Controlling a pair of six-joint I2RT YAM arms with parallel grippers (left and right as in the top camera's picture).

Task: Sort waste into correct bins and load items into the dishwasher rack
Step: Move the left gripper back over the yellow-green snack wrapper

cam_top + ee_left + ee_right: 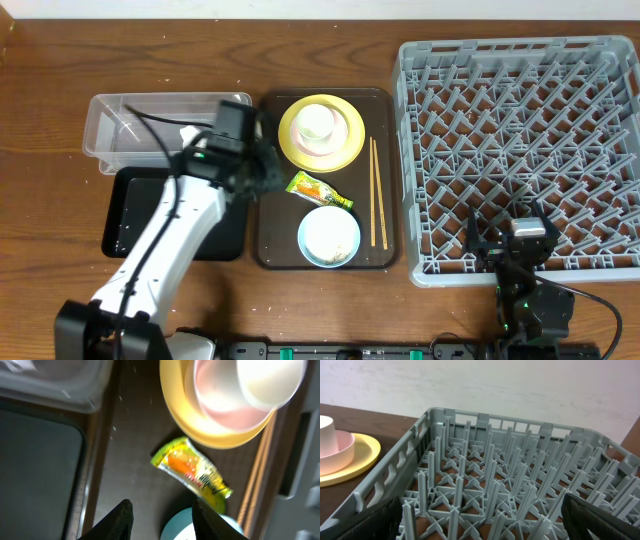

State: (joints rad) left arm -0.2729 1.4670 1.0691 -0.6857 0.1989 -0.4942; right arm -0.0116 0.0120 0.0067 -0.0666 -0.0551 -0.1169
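The green-and-yellow snack wrapper [320,189] [192,472] lies on the brown serving tray [272,240] between the yellow plate [347,148] [215,437] and the light blue bowl [329,237] [179,527]. The bowl holds white scraps. The white cup [316,120] [270,380] sits in a pink bowl on the plate. The chopsticks [378,193] lie along the tray's right side. My left gripper [262,172] [162,520] is partly open and empty, above the tray just left of the wrapper. My right gripper [515,245] [482,527] is open and empty over the dishwasher rack [520,130] [495,480] at its front edge.
The clear tub [130,125] [60,390] and the black tray [130,225] [35,470] lie left of the brown tray. Something white shows in the tub, partly hidden by my left arm. The yellow plate also shows in the right wrist view [355,460].
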